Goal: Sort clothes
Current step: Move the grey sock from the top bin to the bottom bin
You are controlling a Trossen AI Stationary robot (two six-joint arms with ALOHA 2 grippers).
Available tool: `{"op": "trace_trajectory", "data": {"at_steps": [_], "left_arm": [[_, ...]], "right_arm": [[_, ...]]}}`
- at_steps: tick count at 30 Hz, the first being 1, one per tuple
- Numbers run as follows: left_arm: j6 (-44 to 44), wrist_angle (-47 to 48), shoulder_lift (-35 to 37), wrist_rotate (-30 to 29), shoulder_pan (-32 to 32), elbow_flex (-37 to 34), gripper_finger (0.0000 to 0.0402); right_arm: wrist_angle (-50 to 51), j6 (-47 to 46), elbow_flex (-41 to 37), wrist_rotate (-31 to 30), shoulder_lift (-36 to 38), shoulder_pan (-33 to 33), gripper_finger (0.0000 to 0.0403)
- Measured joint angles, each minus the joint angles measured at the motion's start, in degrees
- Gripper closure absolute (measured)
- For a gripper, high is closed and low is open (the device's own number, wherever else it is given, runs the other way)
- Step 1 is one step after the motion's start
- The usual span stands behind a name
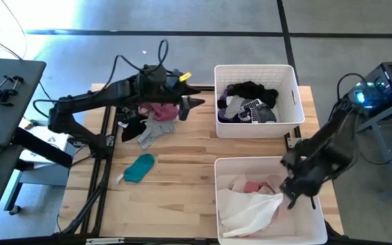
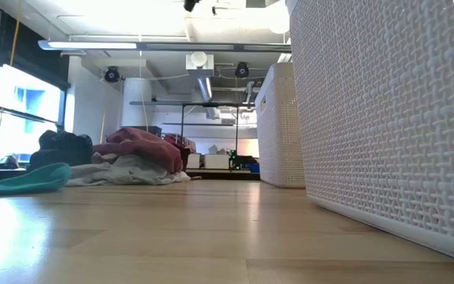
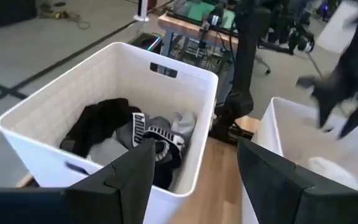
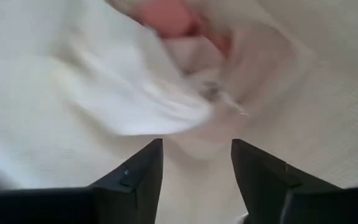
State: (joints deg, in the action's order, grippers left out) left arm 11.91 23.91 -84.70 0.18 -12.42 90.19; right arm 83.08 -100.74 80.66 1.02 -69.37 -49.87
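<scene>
Teal garment (image 1: pixel 140 167), maroon garment (image 1: pixel 158 110), white woven-pattern bins (image 1: pixel 294 95), pale wood table (image 1: pixel 175 184)

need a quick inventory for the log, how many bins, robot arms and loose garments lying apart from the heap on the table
white bins: 2 (far bin, near bin)
robot arms: 2 (left gripper, right gripper)
garments lying apart from the heap: 1 (teal garment)
total: 5
</scene>
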Motion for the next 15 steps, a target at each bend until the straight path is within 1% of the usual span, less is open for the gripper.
{"op": "trace_trajectory", "data": {"at_steps": [2, 5, 7, 9, 12, 15], "left_arm": [[-2.8, -0.6, -0.9, 1.3, -1.0, 0.0, 0.0186], [-8.7, -1.3, -2.1, 3.1, -3.8, 0.0, 0.0186], [-11.1, -1.2, -2.6, 5.2, -6.2, 0.0, 0.0186], [-13.5, -1.1, -2.7, 6.7, -8.5, 0.0, 0.0186], [-18.0, -1.2, -2.8, 7.7, -11.6, 0.0, 0.0186], [-21.9, -1.2, -2.7, 7.7, -14.2, 0.0, 0.0186]], "right_arm": [[0.2, -2.3, 4.3, -4.7, 1.2, 0.0, 0.0225], [1.3, -3.5, 10.8, -16.7, 1.7, 0.6, 0.0224], [3.1, -3.1, 14.4, -24.7, 1.6, 2.9, 0.0224], [4.3, 0.4, 17.1, -30.0, 1.4, 7.3, 0.0225], [4.6, 9.4, 19.0, -33.4, 0.7, 16.7, 0.0231], [3.5, 20.9, 18.9, -33.5, -0.5, 27.8, 0.0236]]}}
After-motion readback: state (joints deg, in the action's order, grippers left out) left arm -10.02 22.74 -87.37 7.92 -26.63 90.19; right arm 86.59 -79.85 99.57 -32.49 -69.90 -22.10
